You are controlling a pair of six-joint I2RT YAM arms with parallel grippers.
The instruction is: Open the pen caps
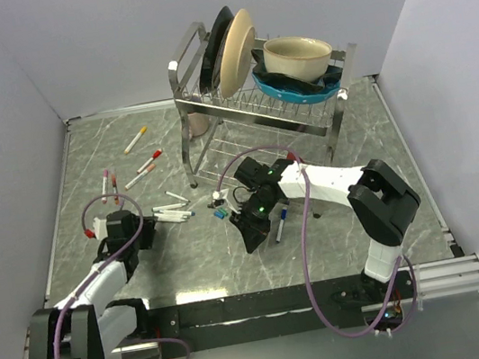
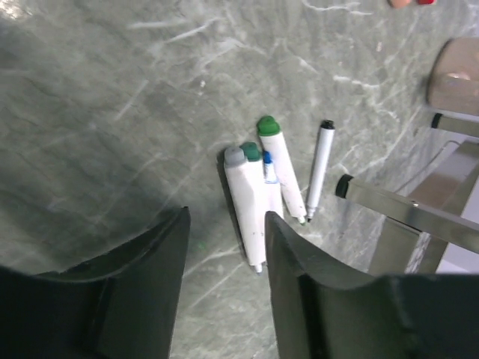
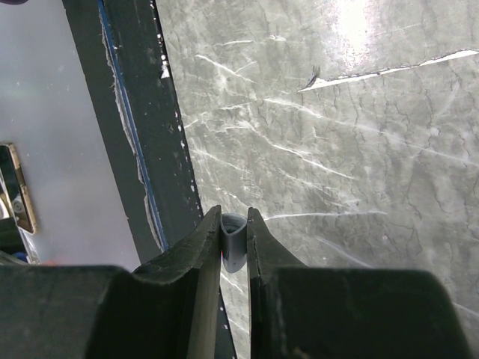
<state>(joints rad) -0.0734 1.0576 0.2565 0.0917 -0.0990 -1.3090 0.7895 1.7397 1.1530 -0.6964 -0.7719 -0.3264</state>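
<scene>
My right gripper (image 1: pixel 250 232) is shut on a small grey pen cap (image 3: pixel 233 243), squeezed between its fingertips (image 3: pixel 233 218) low over the table near the front edge. My left gripper (image 1: pixel 143 229) is open and empty (image 2: pixel 224 221), just short of a cluster of uncapped white pens (image 2: pixel 251 202) with green and grey far ends; another white pen (image 2: pixel 320 168) lies beside them. Capped pens lie at the back left: yellow cap (image 1: pixel 143 131), red cap (image 1: pixel 157 154), pink cap (image 1: pixel 152 168), and two more (image 1: pixel 105 184). Loose caps (image 1: pixel 219 210) lie mid-table. A blue-tipped pen (image 1: pixel 279 223) lies beside the right gripper.
A metal dish rack (image 1: pixel 252 86) with plates and bowls stands at the back; its leg (image 2: pixel 404 213) is close to the right of the pen cluster. A red cable plug sits on the left arm. The table's dark front rail (image 3: pixel 135 149) is near the right gripper.
</scene>
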